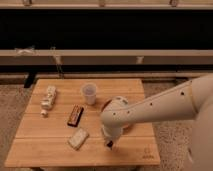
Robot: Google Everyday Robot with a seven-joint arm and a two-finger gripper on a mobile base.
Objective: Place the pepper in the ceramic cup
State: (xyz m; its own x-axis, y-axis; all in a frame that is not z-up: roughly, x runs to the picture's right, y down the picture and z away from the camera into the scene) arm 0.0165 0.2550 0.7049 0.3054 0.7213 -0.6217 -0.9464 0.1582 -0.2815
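Observation:
The ceramic cup is pale, tapered and upright at the middle back of the wooden table. My gripper points down at the front middle of the table, close to the surface, well in front of the cup and a little to its right. The pepper does not show as a separate thing; the gripper tip and arm may hide it. The thick white arm reaches in from the right.
An orange bowl is mostly hidden behind my arm, right of the cup. A flat dark brown bar lies left of centre, a pale packet in front of it, and a white bottle-like item at the far left.

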